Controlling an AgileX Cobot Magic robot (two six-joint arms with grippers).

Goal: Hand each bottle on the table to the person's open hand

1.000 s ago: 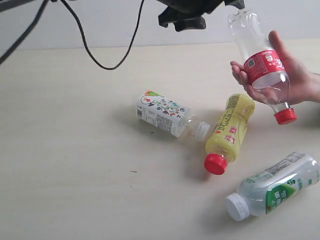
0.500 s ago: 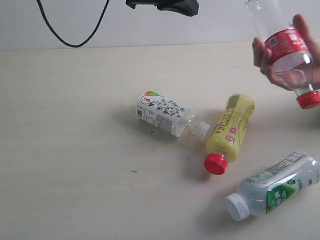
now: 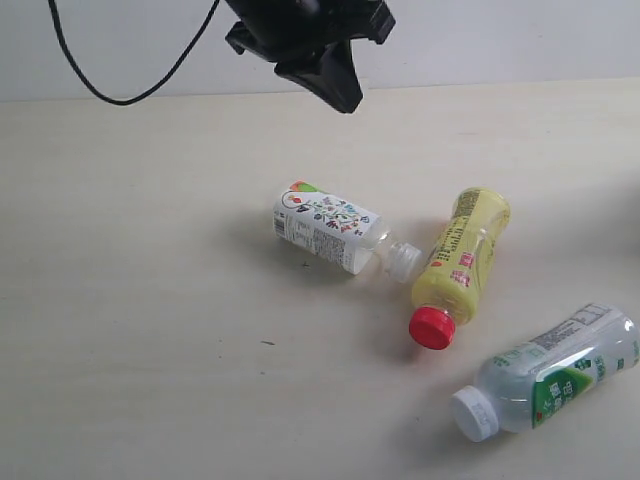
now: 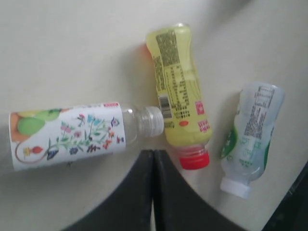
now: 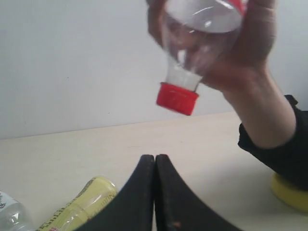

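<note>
"On the table (image 3: 120, 300), what lies there?" asks Tom.

"Three bottles, all on their sides," says Ana. "The picture bottle (image 3: 325, 228) lies in the middle. Its neck points at the yellow bottle (image 3: 462, 258), right beside it. I cannot tell if they touch. The green and white bottle (image 3: 555, 375) lies near the front right, apart from the other two."

"What is in them?"

"The picture bottle looks see-through and empty by its neck. The yellow bottle is yellow all the way along and has a red cap. I cannot tell if that is drink or just the plastic. The green and white bottle has a white cap, and I cannot tell what is inside."

"Where is the clear bottle (image 5: 202, 33)?"

"Up in the air, in the person's hand (image 5: 250, 43). The hand is wrapped round it. Its red cap points down, and it looks empty."

"What does the left gripper (image 3: 345, 98) do?"

"It hangs over the far side of the table, behind the picture bottle. Its fingers (image 4: 139, 192) are pressed tight together with nothing between them."

"And the right gripper (image 5: 155, 161)?"

"Its fingers (image 5: 139, 192) are pressed together too, and they hold nothing. The hand with the clear bottle is higher up, past its tips."
</note>
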